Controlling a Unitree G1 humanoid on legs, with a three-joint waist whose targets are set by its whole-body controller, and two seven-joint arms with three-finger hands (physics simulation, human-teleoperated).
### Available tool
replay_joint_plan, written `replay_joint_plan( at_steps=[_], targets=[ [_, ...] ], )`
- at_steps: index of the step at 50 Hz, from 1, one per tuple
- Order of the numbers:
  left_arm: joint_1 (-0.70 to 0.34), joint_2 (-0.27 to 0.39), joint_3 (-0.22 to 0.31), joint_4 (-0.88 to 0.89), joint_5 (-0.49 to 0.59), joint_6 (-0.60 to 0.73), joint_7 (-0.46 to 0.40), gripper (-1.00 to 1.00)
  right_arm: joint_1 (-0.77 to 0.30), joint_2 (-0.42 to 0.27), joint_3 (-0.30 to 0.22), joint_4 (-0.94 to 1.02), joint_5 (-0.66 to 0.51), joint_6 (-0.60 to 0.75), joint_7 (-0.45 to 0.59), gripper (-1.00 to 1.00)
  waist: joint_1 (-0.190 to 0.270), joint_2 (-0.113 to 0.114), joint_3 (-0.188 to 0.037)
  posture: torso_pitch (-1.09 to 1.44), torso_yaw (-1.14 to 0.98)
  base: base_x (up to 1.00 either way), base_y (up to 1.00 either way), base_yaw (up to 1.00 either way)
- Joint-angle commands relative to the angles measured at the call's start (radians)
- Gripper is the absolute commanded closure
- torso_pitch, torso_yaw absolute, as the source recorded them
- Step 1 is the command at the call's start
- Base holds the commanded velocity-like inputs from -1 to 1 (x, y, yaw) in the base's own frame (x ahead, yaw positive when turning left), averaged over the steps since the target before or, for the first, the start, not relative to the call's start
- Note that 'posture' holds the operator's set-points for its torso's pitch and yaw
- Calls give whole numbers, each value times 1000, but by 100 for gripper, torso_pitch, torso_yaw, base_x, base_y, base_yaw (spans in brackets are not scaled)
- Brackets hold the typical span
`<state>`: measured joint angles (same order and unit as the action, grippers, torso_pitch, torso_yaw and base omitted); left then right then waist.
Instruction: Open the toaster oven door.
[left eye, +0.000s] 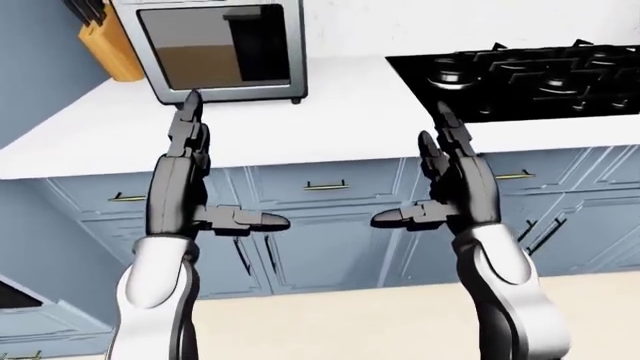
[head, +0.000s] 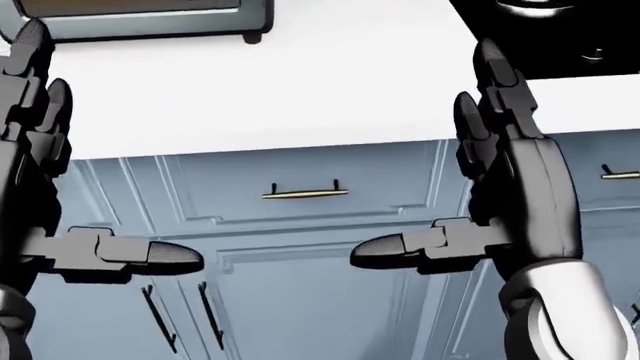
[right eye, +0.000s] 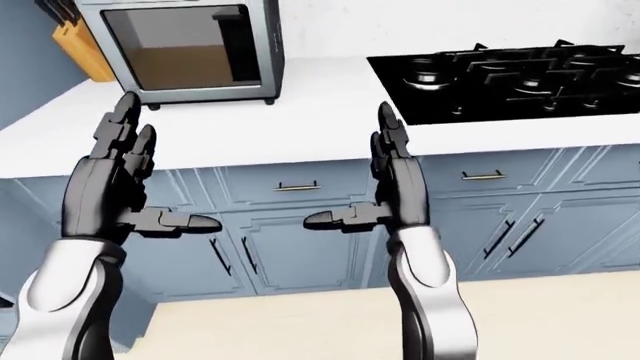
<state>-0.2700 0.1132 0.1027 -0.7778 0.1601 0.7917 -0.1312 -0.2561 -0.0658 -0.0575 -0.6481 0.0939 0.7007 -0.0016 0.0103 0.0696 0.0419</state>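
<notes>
The silver toaster oven (left eye: 220, 49) stands on the white counter (left eye: 330, 120) at the top left of the left-eye view, its glass door (right eye: 185, 46) closed. Only its bottom edge (head: 140, 22) shows at the top of the head view. My left hand (left eye: 190, 187) is raised below the oven, fingers straight up and thumb out, open and empty. My right hand (left eye: 445, 187) is held the same way to its right, open and holding nothing. Both hands hover short of the counter edge.
A black gas hob (left eye: 530, 75) fills the counter's right side. A wooden knife block (left eye: 110, 41) stands left of the oven. Blue cabinet drawers with brass handles (head: 305, 193) run under the counter. Beige floor (right eye: 400, 322) lies below.
</notes>
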Motion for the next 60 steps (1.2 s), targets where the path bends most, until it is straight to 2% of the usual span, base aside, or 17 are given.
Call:
replay_joint_plan(
  at_steps=[1,7,10,11,14,16,22,27,29,34,36,45,51,52,53,56,60],
  targets=[
    [-28,2,-7,-34,-1,-39,0,-100,-26,-8,-20,-44,-6,-39,-5,-100,-4,-2,-23,0,0,27,0,0],
    [-20,-3,-10,-30,-1,-50,2,-100,-19,-7,-22,-40,-4,-49,-3,-100,9,-63,-14,0,0,28,0,0],
    [-18,-4,-10,-37,0,-44,1,-100,-14,-6,-21,-36,-5,-57,-3,-100,13,-137,-34,0,0,28,0,0],
    [-18,-4,-10,-39,0,-42,1,-100,-13,-5,-20,-35,-5,-58,-2,-100,3,-117,-30,0,0,27,0,0],
    [-15,-5,-6,-46,-2,-37,0,-100,-14,-5,-16,-38,-8,-63,1,-100,-9,-121,5,0,0,17,2,0],
    [-16,-4,-4,-43,-3,-39,1,-100,-12,-3,-16,-30,-10,-70,1,-100,-5,-114,-37,0,0,0,6,0],
    [-17,-3,-5,-42,-4,-40,3,-100,-11,0,-21,-30,-1,-74,2,-100,-11,-35,-28,0,0,0,12,0],
    [-17,-3,-6,-44,-4,-37,3,-100,-10,-1,-22,-35,4,-68,-3,-100,18,-76,-48,0,0,0,44,13],
    [-15,-3,-7,-47,-3,-36,3,-100,-8,0,-22,-42,7,-62,-6,-100,29,24,-47,0,0,0,0,68],
    [-11,-4,-7,-47,-3,-40,2,-100,-9,-1,-23,-45,10,-58,-8,-100,21,-5,-38,0,0,0,14,56],
    [-11,-5,-8,-47,-3,-40,2,-100,-13,-1,-34,-52,21,-52,-13,-100,30,-68,-22,0,0,0,18,0],
    [-11,-6,-12,-47,0,-42,1,-100,-13,-14,-34,-41,23,-72,-24,-100,3,-43,-30,0,0,0,0,0],
    [-8,-7,-12,-46,2,-44,-1,-100,-14,-11,-38,-45,30,-67,-26,-100,13,-88,-24,0,0,0,1,0],
    [-12,-6,-13,-48,3,-38,-2,-100,-16,-11,-38,-40,30,-69,-27,-100,12,-100,-45,0,0,9,0,0],
    [-14,-6,-15,-50,4,-35,-2,-100,-16,-11,-38,-40,31,-68,-27,-100,9,-113,-24,0,0,9,0,0],
    [-17,-7,-18,-56,7,-28,-3,-100,-18,-15,-37,-45,27,-63,-27,-100,1,-78,-26,0,0,10,5,0],
    [-22,-6,-17,-67,9,-14,-6,-100,-16,-14,-38,-47,28,-67,-24,-100,-13,-126,-33,0,0,10,32,0]
  ],
)
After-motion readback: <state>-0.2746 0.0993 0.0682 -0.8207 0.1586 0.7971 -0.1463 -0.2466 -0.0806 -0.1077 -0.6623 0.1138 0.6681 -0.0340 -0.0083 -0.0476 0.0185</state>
